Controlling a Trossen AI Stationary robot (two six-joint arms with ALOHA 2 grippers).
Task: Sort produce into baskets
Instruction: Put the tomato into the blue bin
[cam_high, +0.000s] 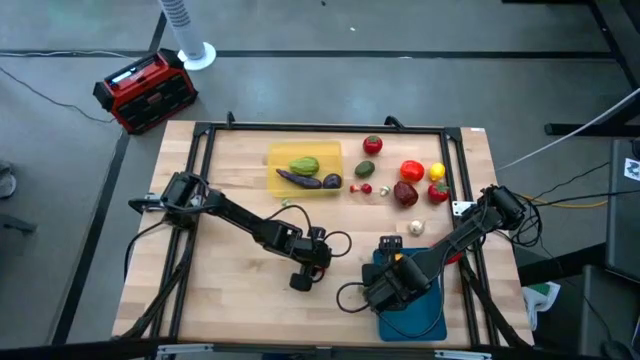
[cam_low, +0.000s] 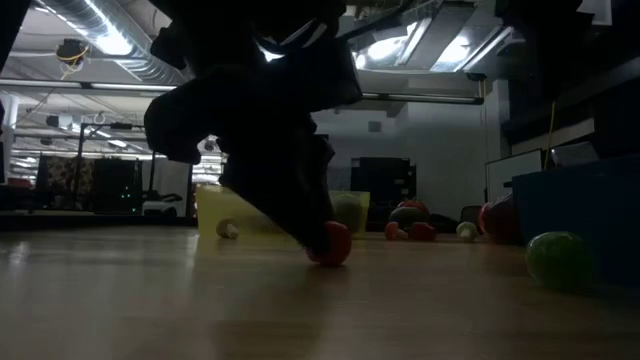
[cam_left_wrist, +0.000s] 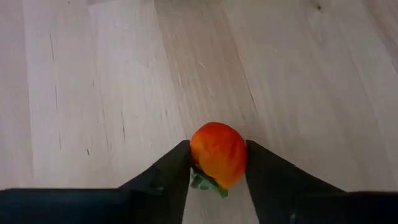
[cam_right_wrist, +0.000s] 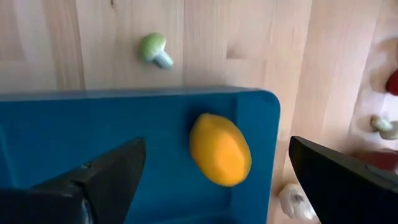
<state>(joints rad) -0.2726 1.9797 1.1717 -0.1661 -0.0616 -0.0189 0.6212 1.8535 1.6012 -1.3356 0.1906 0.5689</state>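
Your left gripper (cam_left_wrist: 217, 180) has its fingers pinching a small red-orange tomato (cam_left_wrist: 217, 154), low on the bare wood beside the teal basket (cam_high: 432, 318), on the side away from the right arm and well apart from the yellow basket (cam_high: 272, 158). Your right gripper (cam_right_wrist: 214, 180) hangs over the teal basket with its fingers spread wide, nothing between them, and a yellow lemon (cam_right_wrist: 220, 149) lies in the basket's corner below.

You appear to be at the pick step on the left, with a drop just made on the right. The next move likely calls for lifting the tomato clear and carrying it to a basket, while the right arm keeps out of the path.

The left wrist view shows the pinch plainly. The high view hides the tomato under the arm, yet it shows the remaining produce clustered beyond the teal basket. The low view shows the tomato (cam_low: 333, 243) touching the table.
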